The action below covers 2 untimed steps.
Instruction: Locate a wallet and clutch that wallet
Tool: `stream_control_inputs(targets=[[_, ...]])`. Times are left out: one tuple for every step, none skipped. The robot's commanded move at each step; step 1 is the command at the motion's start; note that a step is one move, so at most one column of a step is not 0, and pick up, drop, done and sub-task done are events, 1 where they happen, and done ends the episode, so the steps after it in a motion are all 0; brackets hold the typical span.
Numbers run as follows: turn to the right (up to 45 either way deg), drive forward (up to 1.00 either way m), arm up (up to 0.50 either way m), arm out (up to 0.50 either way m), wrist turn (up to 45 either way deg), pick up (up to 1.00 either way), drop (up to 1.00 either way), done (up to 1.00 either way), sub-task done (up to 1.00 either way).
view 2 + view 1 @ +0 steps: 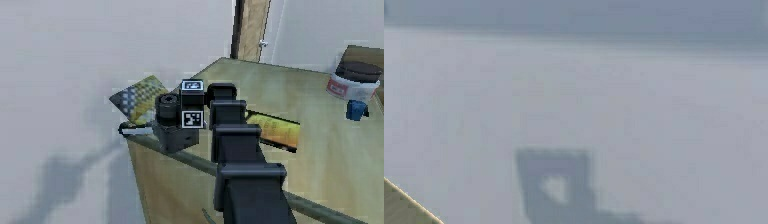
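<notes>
In the arm side view my arm rises from the bottom edge over a light wooden table (300,95). The gripper (135,126) lies at the table's near left corner. Right at it, sticking out past the table's left edge, is a flat thing with yellow and blue checks (140,98); its shape could be a wallet's, but I cannot be sure. I cannot tell whether the gripper holds anything, or whether it touches the checked thing.
On the table lie a flat yellow-green thing (276,128) by the arm, a small blue object (357,109) and a white container with a dark rim (358,68) at the far right. A wooden door frame (250,30) stands behind. A plain wall (584,80) is close ahead, with a wooden corner (402,207) low on the left.
</notes>
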Motion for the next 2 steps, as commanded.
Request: stream_control_inputs(targets=[[0.0,0.0,0.0,0.0,0.0,1.0,0.0,0.0,0.0],[0.0,0.0,0.0,0.0,0.0,0.0,0.0,1.0,0.0]])
